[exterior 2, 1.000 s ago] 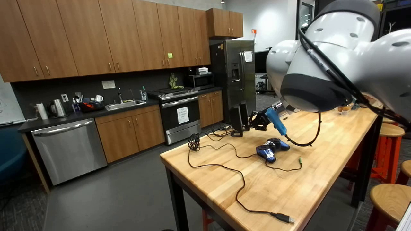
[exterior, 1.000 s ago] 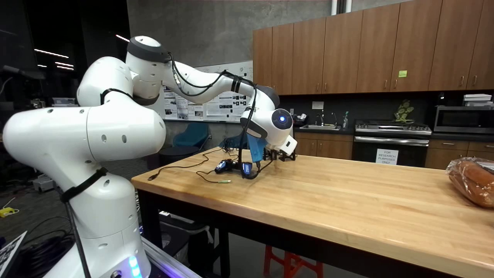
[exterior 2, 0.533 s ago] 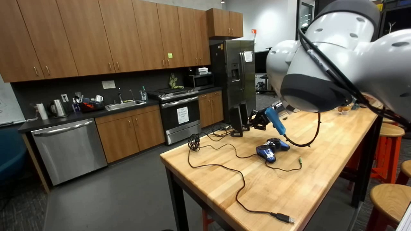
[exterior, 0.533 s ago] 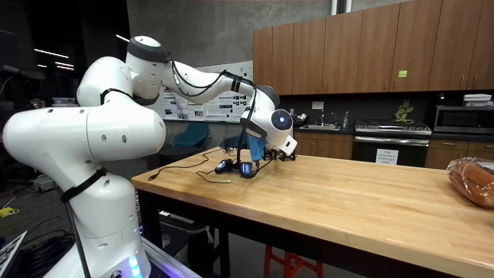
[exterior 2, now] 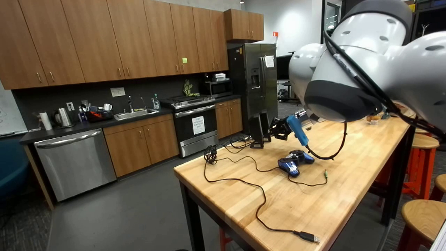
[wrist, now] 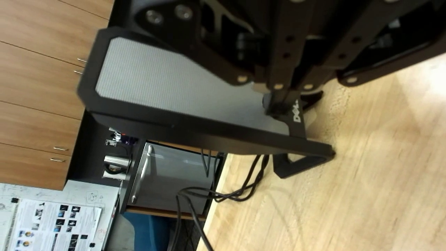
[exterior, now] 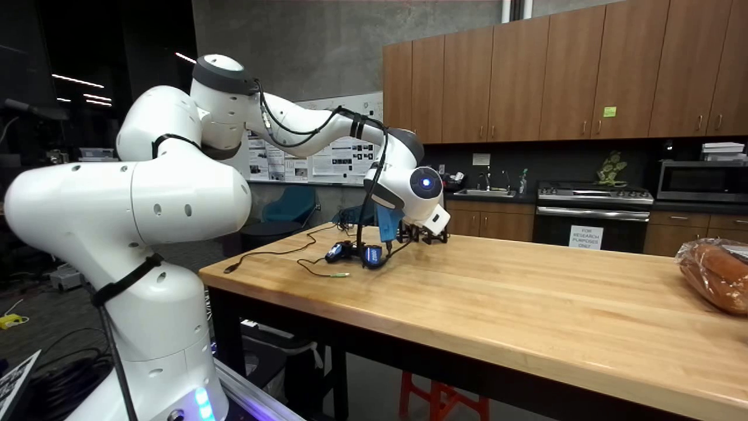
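A black speaker with a grey mesh front (wrist: 167, 80) and a white Dell label (wrist: 296, 111) stands on the wooden table. My gripper (wrist: 278, 106) is shut and empty, its tips right by the speaker's lower front; whether they touch I cannot tell. In an exterior view two black speakers (exterior 2: 256, 130) stand side by side, just past the tips of my gripper (exterior 2: 271, 130). The wrist hides most of the gripper and speakers in an exterior view. Below the blue part of the hand (exterior 2: 297, 129) lies a blue and black game controller (exterior 2: 289, 166).
Loose black cables (wrist: 223, 195) run over the table edge side, and one ends in a USB plug (exterior 2: 306, 236). A brown item in clear plastic (exterior: 716, 275) sits at the far end of the table (exterior: 526, 304). Wooden stools (exterior 2: 427, 216) stand alongside.
The hand has shifted slightly toward the speakers and a touch upward, its hanging cable following. Speakers and controller stay in place; the gripper remains shut.
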Controlling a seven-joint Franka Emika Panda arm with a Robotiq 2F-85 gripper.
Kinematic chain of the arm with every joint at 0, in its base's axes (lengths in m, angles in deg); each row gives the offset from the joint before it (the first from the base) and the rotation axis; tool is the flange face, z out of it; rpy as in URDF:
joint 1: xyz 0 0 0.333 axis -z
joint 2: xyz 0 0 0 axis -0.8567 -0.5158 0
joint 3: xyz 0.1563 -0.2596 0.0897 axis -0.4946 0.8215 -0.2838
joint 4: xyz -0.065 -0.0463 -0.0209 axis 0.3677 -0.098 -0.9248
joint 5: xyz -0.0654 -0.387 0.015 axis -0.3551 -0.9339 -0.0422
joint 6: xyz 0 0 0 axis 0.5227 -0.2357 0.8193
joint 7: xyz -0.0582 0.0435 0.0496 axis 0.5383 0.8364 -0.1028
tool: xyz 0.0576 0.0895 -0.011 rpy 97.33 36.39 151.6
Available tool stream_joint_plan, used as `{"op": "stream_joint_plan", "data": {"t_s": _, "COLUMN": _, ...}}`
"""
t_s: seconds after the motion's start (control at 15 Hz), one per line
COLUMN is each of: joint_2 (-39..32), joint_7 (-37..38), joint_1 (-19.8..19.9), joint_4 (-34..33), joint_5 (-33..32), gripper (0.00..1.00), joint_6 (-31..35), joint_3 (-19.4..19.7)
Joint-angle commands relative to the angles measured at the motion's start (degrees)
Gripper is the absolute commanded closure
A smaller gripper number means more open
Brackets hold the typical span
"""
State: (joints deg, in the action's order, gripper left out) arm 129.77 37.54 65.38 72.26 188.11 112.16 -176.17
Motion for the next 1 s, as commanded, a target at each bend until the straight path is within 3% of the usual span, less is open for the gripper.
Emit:
{"op": "stream_joint_plan", "data": {"t_s": 0.0, "joint_2": 1.6, "joint_7": -2.8, "joint_1": -0.1, "joint_4": 0.1, "joint_5": 1.0, "gripper": 1.00, "joint_6": -1.3, "joint_3": 1.0}}
{"op": "stream_joint_plan", "data": {"t_s": 0.53, "joint_2": 4.0, "joint_7": -10.4, "joint_1": 0.1, "joint_4": -0.2, "joint_5": -2.3, "gripper": 1.00, "joint_6": -1.9, "joint_3": 1.8}}
{"op": "stream_joint_plan", "data": {"t_s": 0.93, "joint_2": 4.8, "joint_7": -10.6, "joint_1": 0.7, "joint_4": -0.6, "joint_5": -11.4, "gripper": 1.00, "joint_6": -5.8, "joint_3": 2.9}}
